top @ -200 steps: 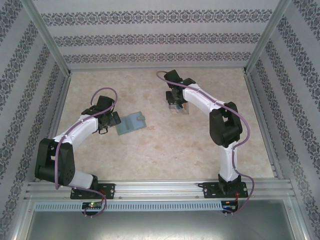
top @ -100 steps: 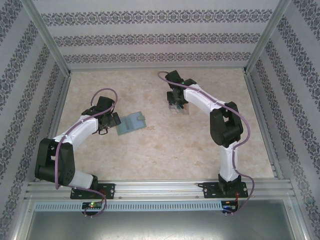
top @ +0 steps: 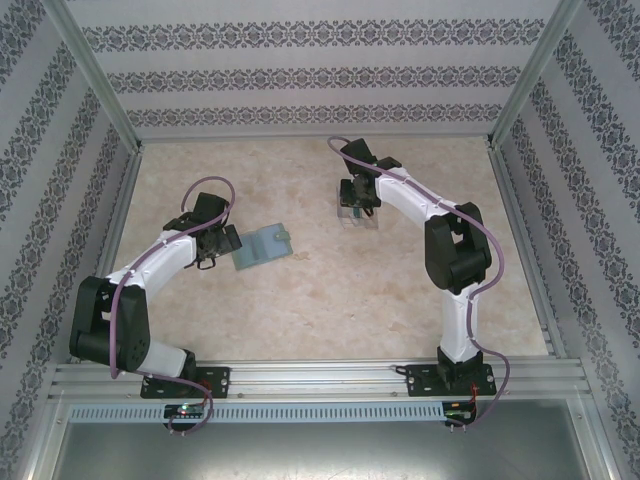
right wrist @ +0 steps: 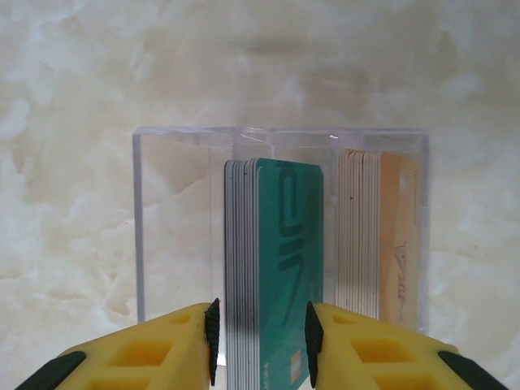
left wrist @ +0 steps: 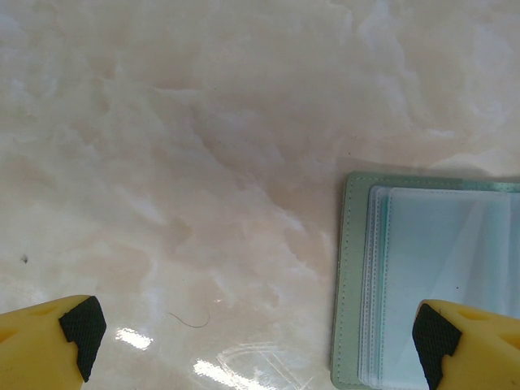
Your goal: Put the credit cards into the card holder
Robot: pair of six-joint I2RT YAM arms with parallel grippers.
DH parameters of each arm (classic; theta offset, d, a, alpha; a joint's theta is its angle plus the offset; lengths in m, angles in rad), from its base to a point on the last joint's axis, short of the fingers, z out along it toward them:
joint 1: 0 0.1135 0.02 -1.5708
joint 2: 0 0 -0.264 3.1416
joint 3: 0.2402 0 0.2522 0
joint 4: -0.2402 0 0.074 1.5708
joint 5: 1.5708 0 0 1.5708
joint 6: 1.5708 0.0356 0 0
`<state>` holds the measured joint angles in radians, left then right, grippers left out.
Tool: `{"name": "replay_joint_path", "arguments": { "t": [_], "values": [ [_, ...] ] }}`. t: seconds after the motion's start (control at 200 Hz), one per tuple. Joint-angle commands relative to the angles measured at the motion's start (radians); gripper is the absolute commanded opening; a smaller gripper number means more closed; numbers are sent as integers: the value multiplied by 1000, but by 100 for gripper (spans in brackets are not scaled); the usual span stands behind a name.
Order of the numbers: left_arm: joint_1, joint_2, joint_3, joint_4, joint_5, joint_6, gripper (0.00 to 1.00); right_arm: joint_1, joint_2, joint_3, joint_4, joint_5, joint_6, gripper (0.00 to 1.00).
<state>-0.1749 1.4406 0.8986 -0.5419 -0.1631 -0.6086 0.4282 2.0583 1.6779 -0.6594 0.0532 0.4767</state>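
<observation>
Credit cards (right wrist: 284,260): likely thin, stiff, slick; pinch across flat faces. Right end effector (right wrist: 260,329) astride them, clamping unclear; left end effector (left wrist: 256,329) released.

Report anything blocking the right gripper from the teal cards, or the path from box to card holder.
Nothing visible does. The right gripper straddles the teal cards in the clear box. Bare table lies between that box and the card holder; the left gripper sits on the holder's other side, off that path.
</observation>
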Motion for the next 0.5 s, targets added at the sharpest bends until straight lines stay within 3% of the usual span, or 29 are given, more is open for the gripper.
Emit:
{"name": "replay_joint_path", "arguments": {
  "t": [0.0,0.27,0.495],
  "values": [
    [7,-20,-2,-3,-26,13,99,6,23,0,7,-45,18,35],
    [7,-23,-2,-1,-24,14,99,0,35,-3,9,-86,37,44],
    [7,-26,-3,-2,-27,15,99,1,44,-6,13,-109,36,42]
  ]
}}
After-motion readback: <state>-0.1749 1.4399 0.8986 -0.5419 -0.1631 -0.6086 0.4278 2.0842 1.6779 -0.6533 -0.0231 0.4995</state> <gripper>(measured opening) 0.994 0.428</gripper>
